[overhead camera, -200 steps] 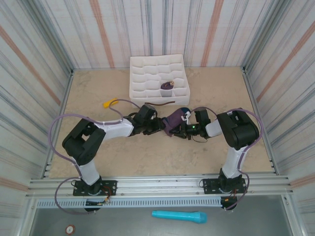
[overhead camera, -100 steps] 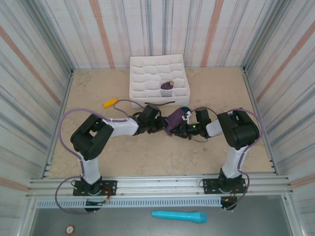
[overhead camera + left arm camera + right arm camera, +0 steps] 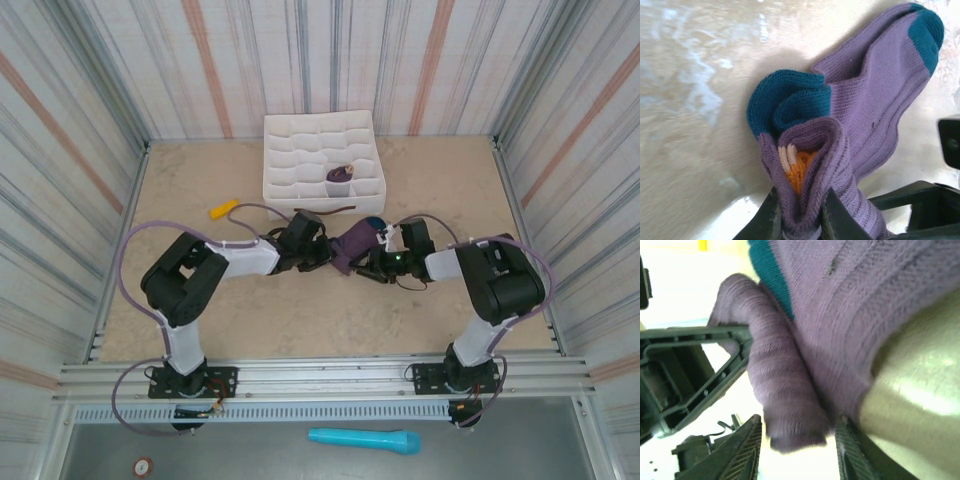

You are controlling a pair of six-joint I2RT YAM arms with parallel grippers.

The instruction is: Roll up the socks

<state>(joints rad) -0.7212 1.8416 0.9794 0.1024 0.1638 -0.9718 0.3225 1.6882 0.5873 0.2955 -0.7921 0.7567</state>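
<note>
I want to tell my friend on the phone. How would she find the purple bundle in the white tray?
Look at the white tray at the far side of the table. The purple bundle sits in a pocket near its front right corner. The other pockets look empty.

Left gripper [image 3: 800,220] clamps tight; right gripper [image 3: 797,450] jaws seem parted.

Enclosed lab cell, striped walls [image 3: 70,150]
</note>
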